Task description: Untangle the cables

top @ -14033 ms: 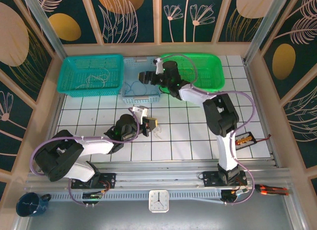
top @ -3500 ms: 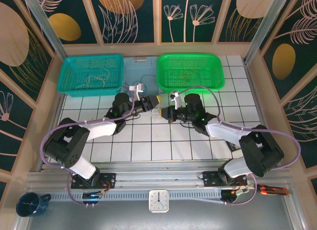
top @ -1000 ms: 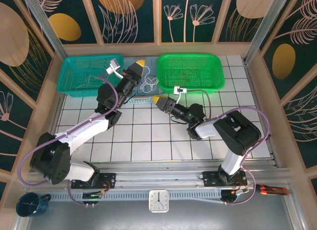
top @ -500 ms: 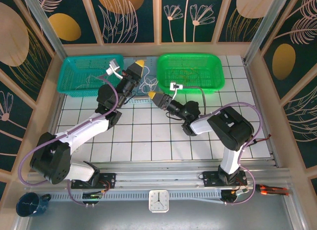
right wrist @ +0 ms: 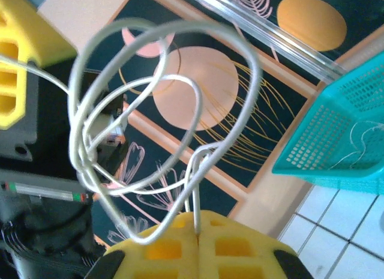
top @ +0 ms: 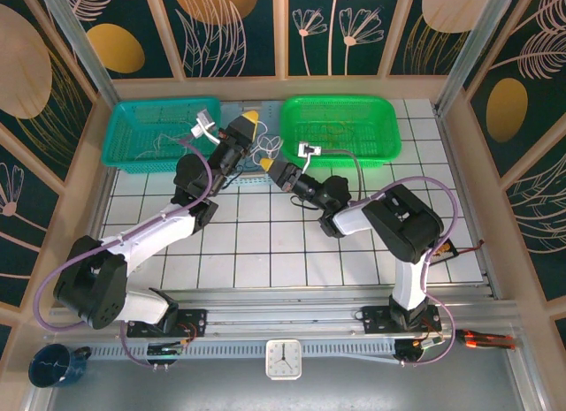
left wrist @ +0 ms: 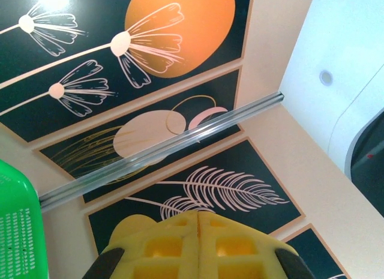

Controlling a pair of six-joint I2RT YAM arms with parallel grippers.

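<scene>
Above the desk (top: 265, 252) toward 12 o'clock, the whitish cables (top: 268, 147) loop in mid-air between two clenched claws: the right claw (top: 264, 167) pinches their base, the left claw (top: 251, 118), at its 11 o'clock, grips a strand

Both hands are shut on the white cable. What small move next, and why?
Probably draw the right hand slowly away from the left hand: the white cable hangs in slack loops between them, both hands shut on it, so a gentle pull should open the loops.
</scene>
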